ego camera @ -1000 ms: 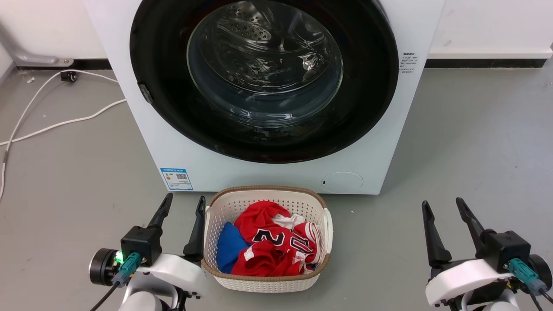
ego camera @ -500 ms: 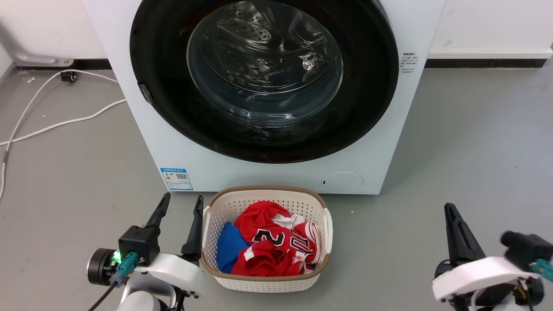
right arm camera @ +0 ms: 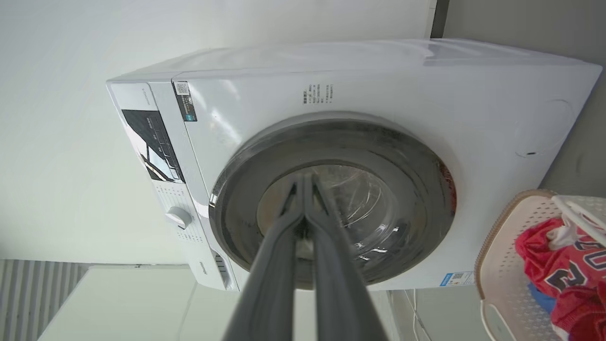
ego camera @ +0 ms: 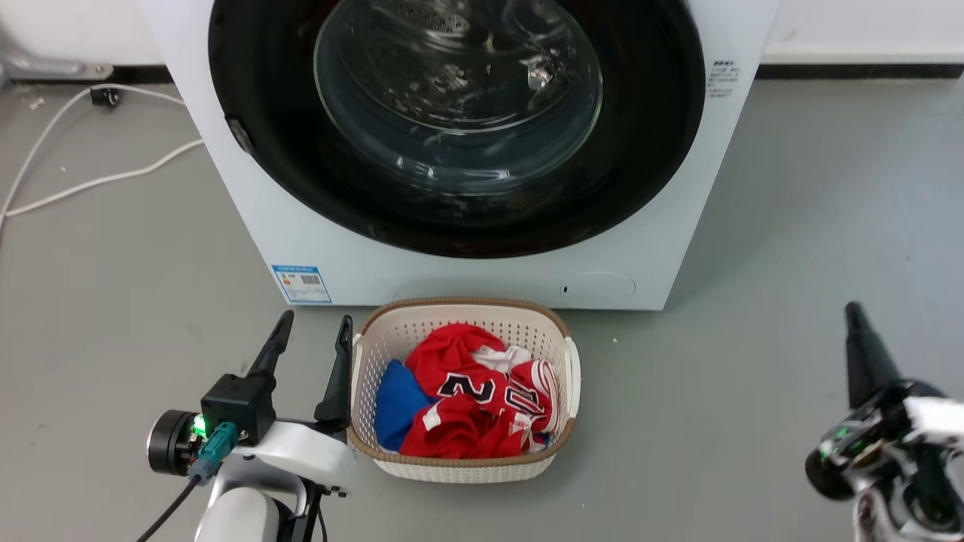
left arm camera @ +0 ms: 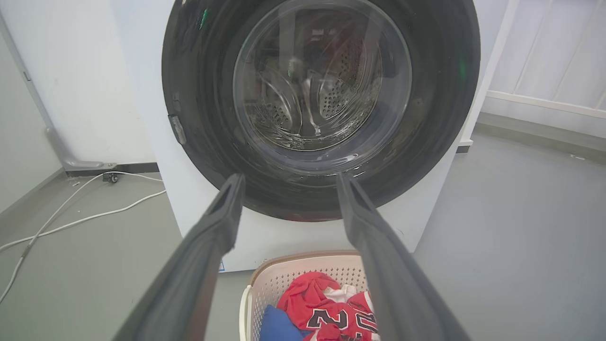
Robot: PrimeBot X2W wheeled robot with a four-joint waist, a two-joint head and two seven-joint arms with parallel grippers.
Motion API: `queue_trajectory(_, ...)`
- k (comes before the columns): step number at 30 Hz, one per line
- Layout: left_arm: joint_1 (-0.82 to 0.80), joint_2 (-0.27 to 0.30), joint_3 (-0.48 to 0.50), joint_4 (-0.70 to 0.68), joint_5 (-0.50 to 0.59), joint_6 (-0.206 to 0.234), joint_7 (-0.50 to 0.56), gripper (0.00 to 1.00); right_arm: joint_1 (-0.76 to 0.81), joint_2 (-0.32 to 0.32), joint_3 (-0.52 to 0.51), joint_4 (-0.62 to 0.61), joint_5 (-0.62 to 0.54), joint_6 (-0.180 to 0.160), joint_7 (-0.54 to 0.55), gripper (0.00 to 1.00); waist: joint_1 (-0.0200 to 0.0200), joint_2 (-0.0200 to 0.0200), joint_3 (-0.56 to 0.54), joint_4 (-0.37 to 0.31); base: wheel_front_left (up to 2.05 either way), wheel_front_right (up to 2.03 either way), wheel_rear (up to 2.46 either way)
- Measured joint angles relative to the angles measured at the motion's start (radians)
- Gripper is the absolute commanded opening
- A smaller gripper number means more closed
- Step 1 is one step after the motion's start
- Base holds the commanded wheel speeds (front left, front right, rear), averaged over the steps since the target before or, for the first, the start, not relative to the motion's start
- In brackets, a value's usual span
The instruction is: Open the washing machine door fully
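A smooth grey floor (ego camera: pixel 791 226) runs back to a white wall (ego camera: pixel 866 22), with a black skirting strip (ego camera: pixel 858 71) along its foot. On the left, two white cables (ego camera: pixel 98 181) trail over the floor, near a small black fitting (ego camera: pixel 102 95) close to the wall. A grey metal foot (left arm camera: pixel 87 165) sits low in that corner. On the far right of the left wrist view stands white vertical panelling (left arm camera: pixel 554 52). The light is soft and even, and shadows are faint.
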Motion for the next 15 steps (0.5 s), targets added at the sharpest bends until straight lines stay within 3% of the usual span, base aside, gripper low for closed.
queue_trajectory(3,-0.012,-0.005,0.004,-0.013,0.002,0.001,0.0,1.0,-0.07,-0.028,-0.051,0.056,0.098,0.0,0.041,0.0,0.0,0.0,0.03,-0.002,0.0,0.0,0.0)
queue_trajectory(9,-0.053,-0.017,0.001,-0.058,0.005,0.003,0.0,1.0,-0.266,-0.173,-0.078,0.208,0.181,0.0,0.099,0.0,0.0,0.0,0.106,0.0,0.0,0.0,0.0)
queue_trajectory(15,-0.102,-0.027,0.008,-0.128,-0.004,0.002,0.0,1.0,-0.509,-0.328,-0.004,0.37,0.187,0.0,0.185,0.0,0.0,0.0,0.202,0.008,0.0,0.0,0.0)
